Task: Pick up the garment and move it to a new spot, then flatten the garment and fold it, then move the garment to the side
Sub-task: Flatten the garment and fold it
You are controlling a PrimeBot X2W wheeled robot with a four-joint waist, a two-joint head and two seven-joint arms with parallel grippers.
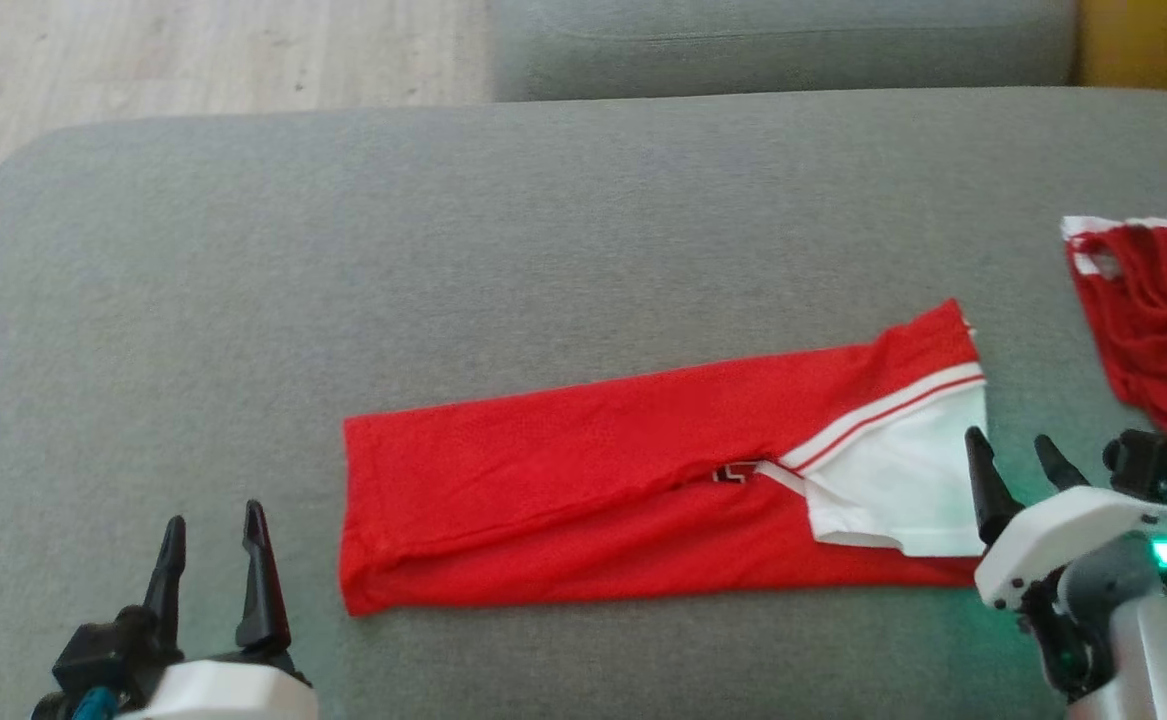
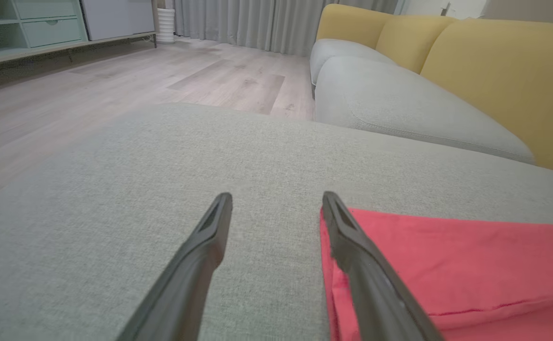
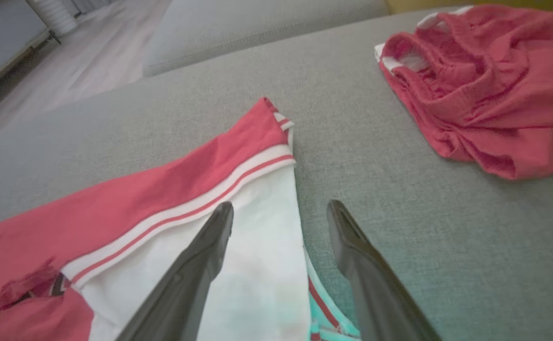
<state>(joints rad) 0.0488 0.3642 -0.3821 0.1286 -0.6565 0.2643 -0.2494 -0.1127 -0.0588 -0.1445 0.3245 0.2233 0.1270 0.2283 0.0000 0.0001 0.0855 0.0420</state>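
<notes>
The garment (image 1: 583,470) is a red shirt with white striped trim, folded into a long flat strip across the middle of the grey sofa cushion (image 1: 543,220). My left gripper (image 1: 211,535) is open, empty, just off the strip's left end. In the left wrist view the left gripper (image 2: 276,201) hovers above the cushion with the garment's red edge (image 2: 447,265) beside its right finger. My right gripper (image 1: 1015,450) is open at the strip's white right end. In the right wrist view the right gripper (image 3: 280,208) straddles the white edge of the garment (image 3: 257,255), gripping nothing.
A second red piece of clothing (image 1: 1158,320) lies crumpled at the cushion's far right, also in the right wrist view (image 3: 485,90). Another grey cushion (image 1: 783,45) lies beyond, with yellow backrests (image 2: 494,61). Wood floor (image 1: 193,60) lies past the cushion's left edge.
</notes>
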